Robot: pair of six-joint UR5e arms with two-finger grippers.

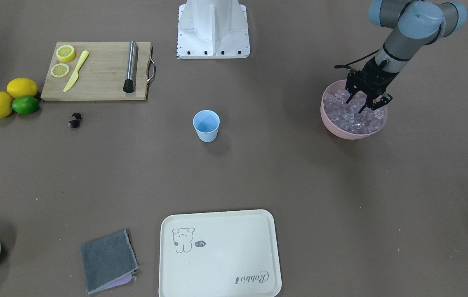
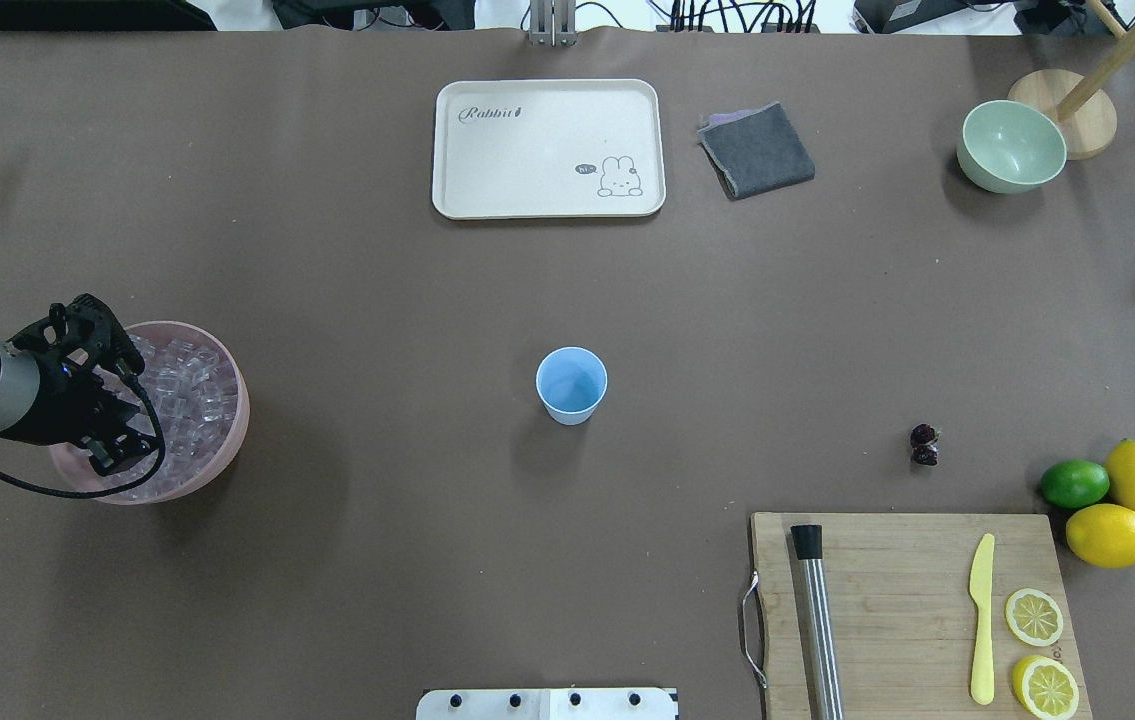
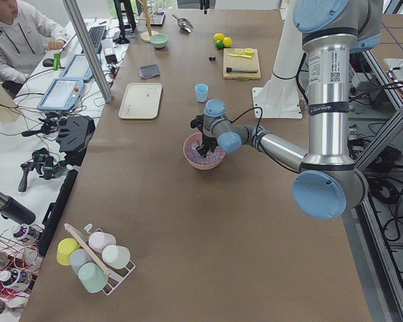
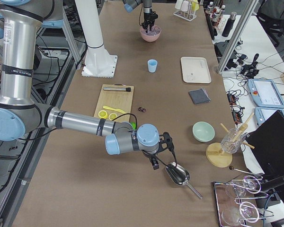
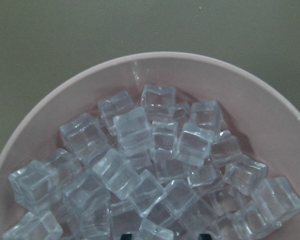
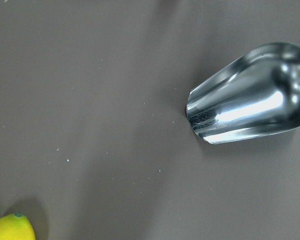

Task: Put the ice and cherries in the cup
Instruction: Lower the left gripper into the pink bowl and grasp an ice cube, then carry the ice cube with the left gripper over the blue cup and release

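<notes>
Ice [image 1: 353, 115] is heaped in the pink bowl [image 1: 341, 131], which stands well apart from the cup [image 1: 206, 125], off to the robot's left of it. The left gripper [image 1: 358, 103] is tilted down into that bowl with its jaws about half open among the top cubes; the wrist view shows the two tips well apart, with no single cube pinched between them. The cup is upright near the middle of the table, light blue, with nothing showing inside it. The cherries [image 1: 74, 120] lie together on the bare tabletop, well to the robot's right of the cup. Past them, farther from the cup, sit two lemons [image 1: 11, 97] and a lime [image 1: 24, 105], with the cutting board nearer the robot. The right gripper [image 4: 155, 161] hangs low far out on the cup's right side, beyond the lemons, just beside a metal scoop [image 4: 178, 176]; its jaws are wide open. A cream tray [image 1: 217, 255] lies across from the cup on the operators' side.
</notes>
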